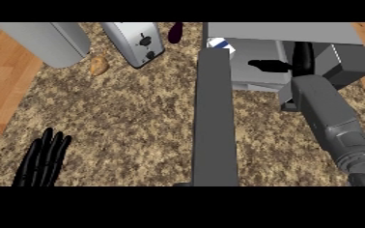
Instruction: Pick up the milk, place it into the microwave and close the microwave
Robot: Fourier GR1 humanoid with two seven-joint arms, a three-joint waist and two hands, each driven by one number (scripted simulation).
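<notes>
The milk, a white carton with a blue mark, stands inside the open microwave at the top right. Only its top corner shows past the door. The microwave's dark grey door swings out towards me, reaching down the middle of the view. My right forearm reaches into the microwave's opening. My right hand is there with fingers straight and thumb spread to the left, to the right of the milk and apart from it. My left hand rests open at the lower left with nothing in it.
A silver toaster lies at the top, left of the microwave. A large grey rounded container stands at the top left. A small tan item lies beside it. A dark purple object sits at the back. The counter's left edge meets wood.
</notes>
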